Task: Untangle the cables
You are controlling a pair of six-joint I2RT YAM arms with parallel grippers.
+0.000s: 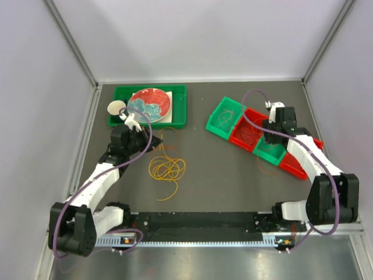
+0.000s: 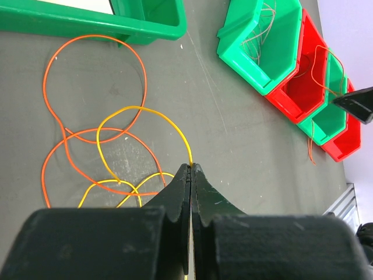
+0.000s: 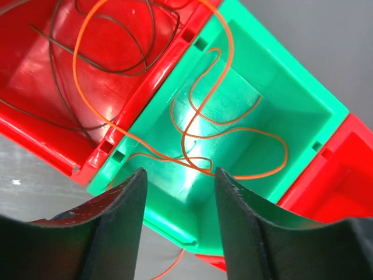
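A loose tangle of yellow and orange cables (image 1: 166, 168) lies on the dark table, with one orange loop (image 1: 169, 137) just beyond it. My left gripper (image 2: 192, 166) is shut on a yellow cable (image 2: 140, 111), which curves away from its tips over orange loops (image 2: 93, 87). My right gripper (image 3: 180, 175) hovers open over a green bin (image 3: 303, 111) that holds an orange cable (image 3: 233, 125). That cable passes close to the right fingertip and trails over the rim into the neighbouring red bin (image 3: 35, 76). A dark maroon cable (image 3: 99, 64) lies in that red bin.
A row of green and red bins (image 1: 224, 116) runs diagonally at the right, some with thin cables inside. A green tray (image 1: 180, 108) at the back left holds a red and teal plate (image 1: 150, 104). Grey walls close in both sides.
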